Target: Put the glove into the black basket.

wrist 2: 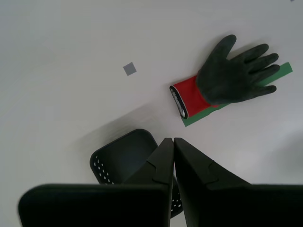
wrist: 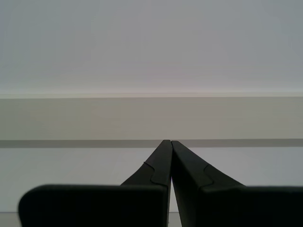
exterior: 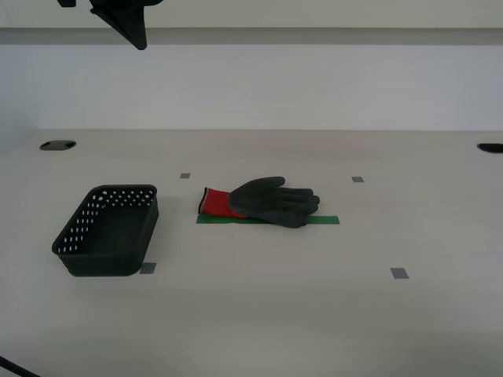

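Observation:
The glove [exterior: 271,202] lies flat near the table's middle, with dark grey palm and fingers and its red cuff toward the exterior view's left. It also shows in the second wrist view [wrist 2: 232,75]. The black basket [exterior: 78,228] stands empty at the exterior view's left, apart from the glove, and shows in the second wrist view [wrist 2: 120,158]. My second gripper [wrist 2: 171,139] is shut and empty, high above the basket; its tip shows at the exterior view's top left [exterior: 132,31]. My first gripper [wrist: 168,141] is shut and empty, facing a wall.
A green tape strip [exterior: 322,220] lies under the glove. Small grey square markers [exterior: 399,273] dot the white table. Dark cable holes sit at the far left [exterior: 56,145] and far right [exterior: 489,148] by the back wall.

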